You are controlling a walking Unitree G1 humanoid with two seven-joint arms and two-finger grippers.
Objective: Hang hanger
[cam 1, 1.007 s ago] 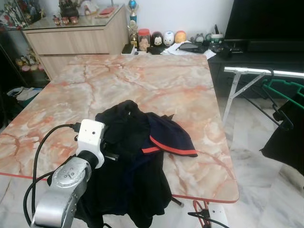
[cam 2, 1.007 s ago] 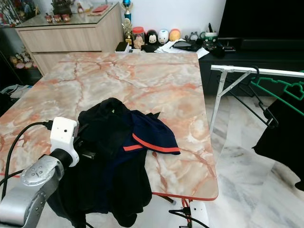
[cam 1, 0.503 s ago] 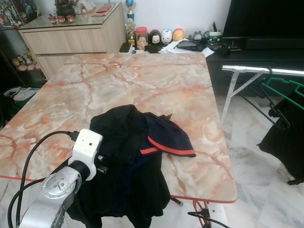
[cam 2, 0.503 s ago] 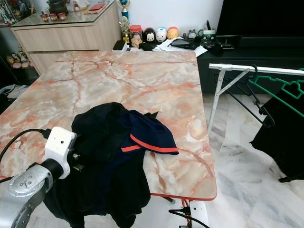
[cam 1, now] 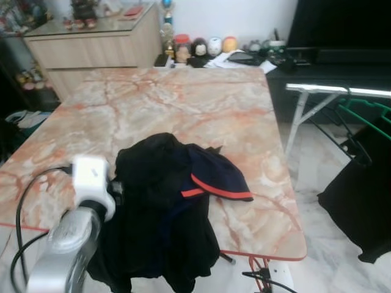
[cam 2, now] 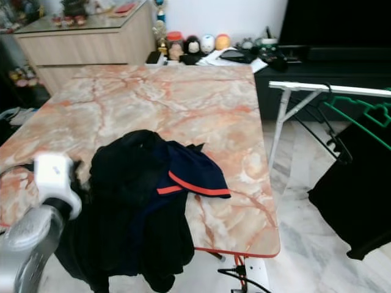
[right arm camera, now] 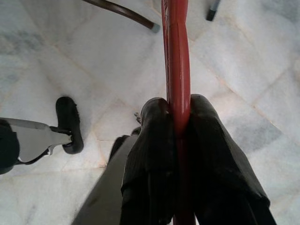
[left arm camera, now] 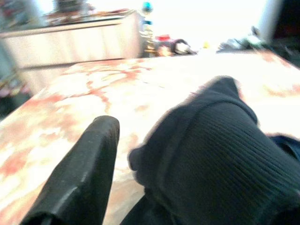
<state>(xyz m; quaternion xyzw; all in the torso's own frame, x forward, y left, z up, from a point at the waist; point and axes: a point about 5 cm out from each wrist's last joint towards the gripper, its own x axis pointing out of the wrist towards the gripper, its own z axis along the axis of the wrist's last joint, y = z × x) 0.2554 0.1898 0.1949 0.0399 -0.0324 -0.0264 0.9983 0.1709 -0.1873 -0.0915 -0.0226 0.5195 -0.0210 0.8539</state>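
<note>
A heap of dark clothes (cam 1: 162, 207), with a navy piece trimmed in red (cam 1: 217, 177), hangs over the near edge of the marble table (cam 1: 183, 97). My left gripper (cam 1: 116, 186) is at the heap's left side and open. One black finger (left arm camera: 86, 164) stands beside a fold of black fabric (left arm camera: 211, 150), which covers the other finger. My right gripper (right arm camera: 174, 110) is held low over the tiled floor, shut on a red hanger (right arm camera: 176, 47). To the right stands a drying rack (cam 1: 336, 90) with a green hanger (cam 1: 366, 113) and a black garment (cam 1: 357, 213) hanging from it.
A wooden cabinet (cam 1: 91, 46) and a low dark TV stand (cam 1: 330, 61) with small figurines line the back wall. My right gripper and its cable are by the table's near right corner. A brown furniture leg (right arm camera: 122, 11) is below my right gripper.
My left wrist has shifted to the left along the edge of the clothes heap. The picture is now blurred, and the black garment on the rack reaches lower in the frame.
</note>
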